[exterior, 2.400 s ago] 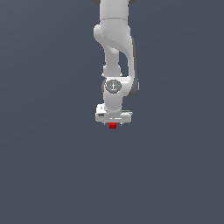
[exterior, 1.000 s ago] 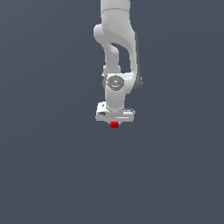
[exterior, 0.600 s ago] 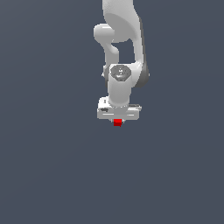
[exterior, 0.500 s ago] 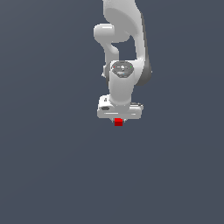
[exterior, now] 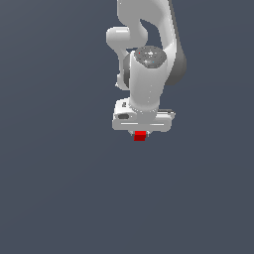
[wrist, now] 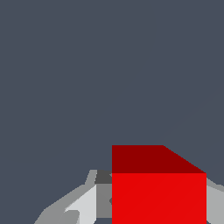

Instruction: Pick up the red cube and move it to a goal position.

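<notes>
The white arm [exterior: 149, 54] is seen descending from the upper edge of the exterior view, ending in the broad white pincer [exterior: 140, 133]. The red cube [exterior: 140, 135] is seen directly beneath the pincer's body, protruding just below it and much narrower than it. In the wrist view, the red cube [wrist: 158, 192] is shown close to the camera, with a pale grey finger [wrist: 83, 203] touching one of its side faces and another grey part just visible at the opposite face. The pincer is thus clamped on the red cube, one finger at each side. The cube is held level, its edges square to the pincer. Behind everything, only a uniform dark grey-blue background [exterior: 54, 188] is shown; no edge or corner of a surface can be made out, and whether the cube is touching anything underneath cannot be told.
</notes>
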Controlling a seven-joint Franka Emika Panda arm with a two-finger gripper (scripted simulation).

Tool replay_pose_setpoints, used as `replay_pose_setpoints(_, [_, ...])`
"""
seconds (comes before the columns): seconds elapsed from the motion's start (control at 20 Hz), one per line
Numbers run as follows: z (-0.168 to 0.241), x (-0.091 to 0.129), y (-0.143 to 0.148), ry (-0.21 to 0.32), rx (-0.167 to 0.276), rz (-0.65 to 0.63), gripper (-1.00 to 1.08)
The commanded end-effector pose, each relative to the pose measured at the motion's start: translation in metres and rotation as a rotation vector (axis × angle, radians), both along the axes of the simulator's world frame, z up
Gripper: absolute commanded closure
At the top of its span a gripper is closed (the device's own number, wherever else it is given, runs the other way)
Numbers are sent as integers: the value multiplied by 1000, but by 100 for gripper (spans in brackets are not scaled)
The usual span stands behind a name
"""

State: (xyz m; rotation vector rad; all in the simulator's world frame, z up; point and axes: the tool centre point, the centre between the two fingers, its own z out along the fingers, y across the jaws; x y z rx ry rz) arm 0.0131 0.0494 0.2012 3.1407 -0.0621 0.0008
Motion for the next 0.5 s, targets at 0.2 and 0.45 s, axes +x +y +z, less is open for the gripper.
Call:
replay_pose_setpoints(0.2, [21, 11, 5, 1, 0, 0, 108])
replay_pose_setpoints(0.45, [23, 13, 6, 1, 0, 0, 108])
